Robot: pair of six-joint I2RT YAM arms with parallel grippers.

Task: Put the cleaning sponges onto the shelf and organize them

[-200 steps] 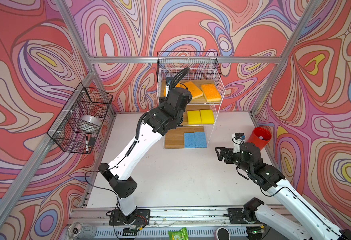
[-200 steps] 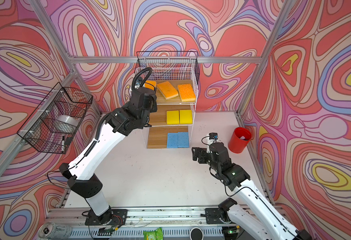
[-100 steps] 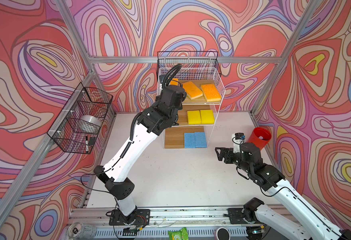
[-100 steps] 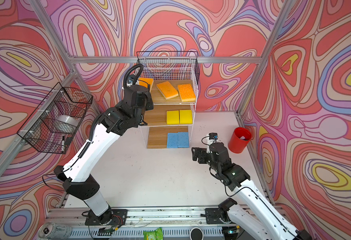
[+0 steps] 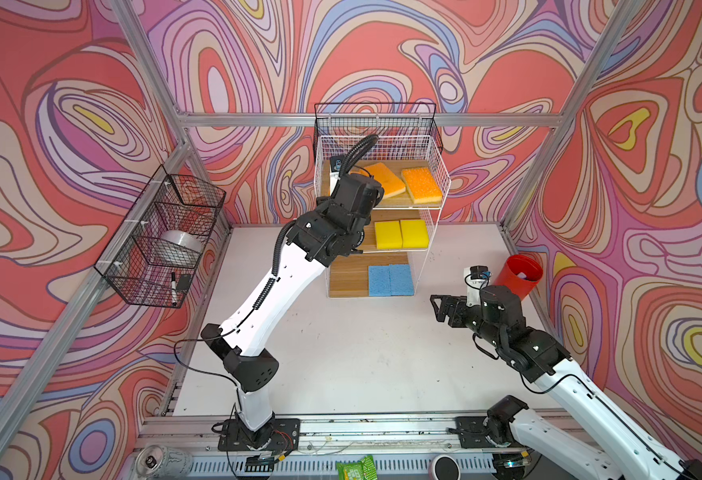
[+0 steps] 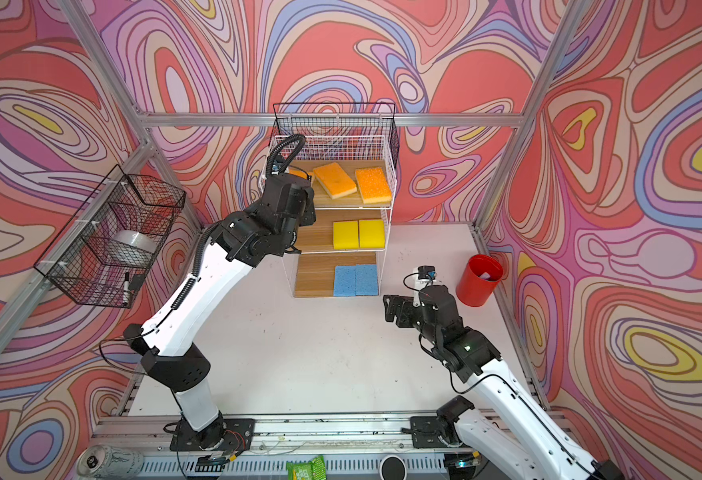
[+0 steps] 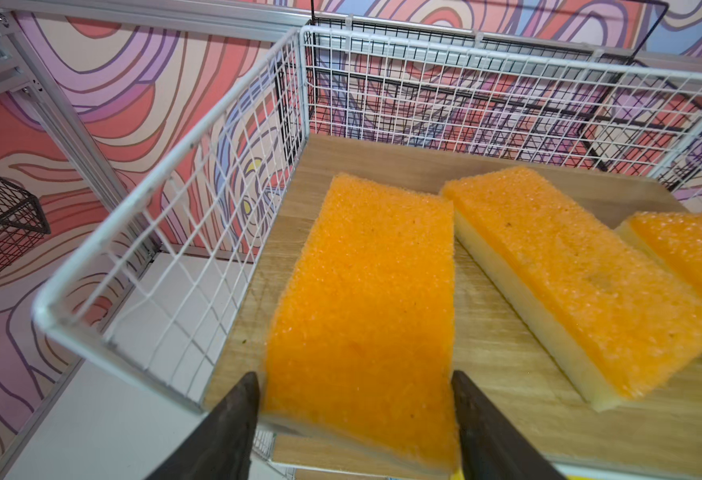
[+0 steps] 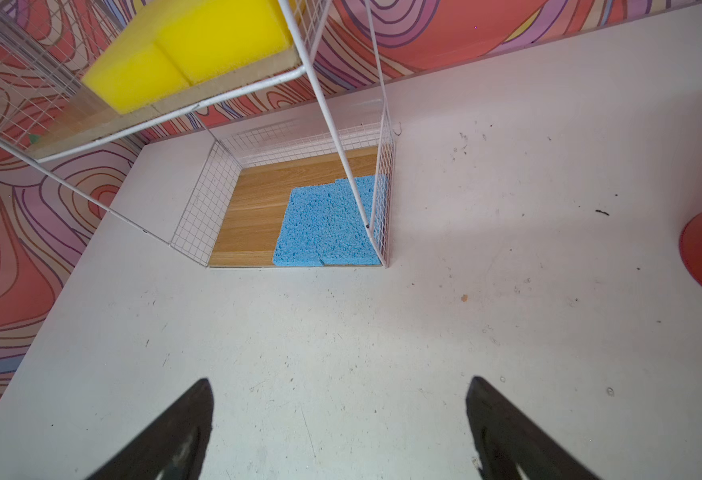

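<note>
Orange sponges (image 7: pixel 362 307) on top, yellow sponges (image 5: pixel 387 235) midway, blue sponges (image 5: pixel 379 280) lowest; white wire shelf (image 7: pixel 200 195) with pale wood tiers (image 5: pixel 347 278); swirled red-purple walls (image 5: pixel 382 50).

Blue sponges (image 8: pixel 324 224) on the shelf (image 8: pixel 254 208)

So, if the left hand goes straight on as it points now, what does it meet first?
Most likely the orange sponge between its fingers, on the top board; the wire back wall stands farther on.

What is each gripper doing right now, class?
Left gripper: jaws straddle an orange sponge; whether gripping it cannot be told.
Right gripper: open, empty.
</note>
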